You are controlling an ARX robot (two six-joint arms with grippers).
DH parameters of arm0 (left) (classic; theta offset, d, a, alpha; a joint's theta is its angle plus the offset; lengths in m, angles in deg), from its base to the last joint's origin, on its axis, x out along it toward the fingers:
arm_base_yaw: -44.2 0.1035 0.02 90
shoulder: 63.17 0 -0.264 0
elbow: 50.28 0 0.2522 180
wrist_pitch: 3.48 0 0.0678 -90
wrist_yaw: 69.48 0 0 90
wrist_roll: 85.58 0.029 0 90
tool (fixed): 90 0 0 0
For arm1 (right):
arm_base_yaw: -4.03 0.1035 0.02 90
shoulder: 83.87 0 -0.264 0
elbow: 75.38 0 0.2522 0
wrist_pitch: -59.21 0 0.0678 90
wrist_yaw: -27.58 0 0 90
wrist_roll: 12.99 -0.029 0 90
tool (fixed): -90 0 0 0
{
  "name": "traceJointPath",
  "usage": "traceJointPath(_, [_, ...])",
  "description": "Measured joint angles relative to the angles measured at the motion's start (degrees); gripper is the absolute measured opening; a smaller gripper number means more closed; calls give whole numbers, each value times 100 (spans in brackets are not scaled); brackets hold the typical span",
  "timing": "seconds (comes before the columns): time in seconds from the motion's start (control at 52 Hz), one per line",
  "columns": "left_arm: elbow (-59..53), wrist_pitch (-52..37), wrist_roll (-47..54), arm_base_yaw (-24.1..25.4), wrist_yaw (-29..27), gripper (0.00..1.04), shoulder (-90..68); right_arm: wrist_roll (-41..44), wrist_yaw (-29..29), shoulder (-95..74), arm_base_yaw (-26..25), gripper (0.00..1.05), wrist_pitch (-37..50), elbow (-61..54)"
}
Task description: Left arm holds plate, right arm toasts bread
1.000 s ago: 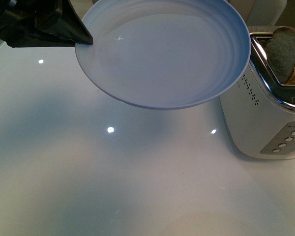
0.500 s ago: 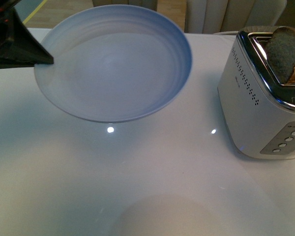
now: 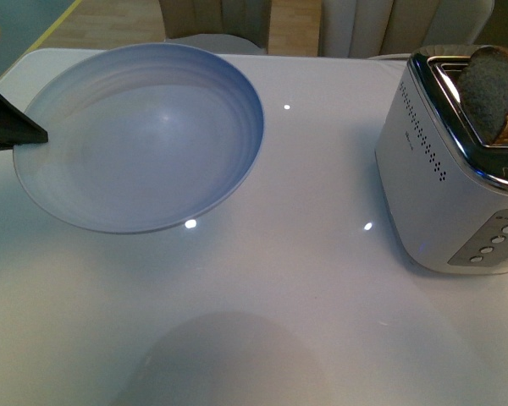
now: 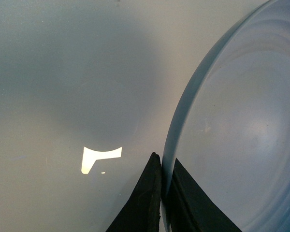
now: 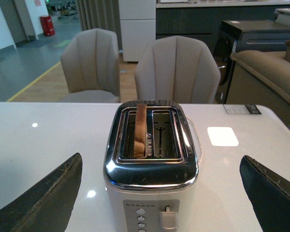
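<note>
plate [image 3: 152, 144] rim clamped in left end effector [image 4: 163, 169], bread [image 3: 489, 89] in toaster [image 3: 440, 194]

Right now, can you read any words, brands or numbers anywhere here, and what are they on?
No text here is legible.
toaster: a line of print above its buttons, too small to read.
toaster, side seen in the front view: a faint mark, blurred.
small card on the table: dark print, too blurred to read.
plate and bread: no markings visible.
</note>
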Motion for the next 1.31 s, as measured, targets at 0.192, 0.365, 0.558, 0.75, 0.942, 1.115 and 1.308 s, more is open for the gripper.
traceJointPath(0.192, [0,-175,345,579,81,3,-634,0,-2,0,0,96,0,0])
traceJointPath(0.365, [116,-358,708,1043,162,3,-1427,0,-2,0,0,96,0,0])
traceJointPath(0.558, [426,-396,973,1285,175,3,-2063,0,-2,0,0,96,0,0])
traceJointPath(0.75, [1005,-293,1320,1545,122,3,-2796,0,-2,0,0,96,0,0])
traceJointPath(0.942, [1558,-177,1561,1648,107,3,-3320,0,-2,0,0,96,0,0])
traceJointPath(1.115, [2144,-57,1718,1720,70,3,-3788,2,0,0,0,96,0,0])
traceJointPath(1.308, [2413,-46,1834,1753,105,3,-4070,0,-2,0,0,96,0,0])
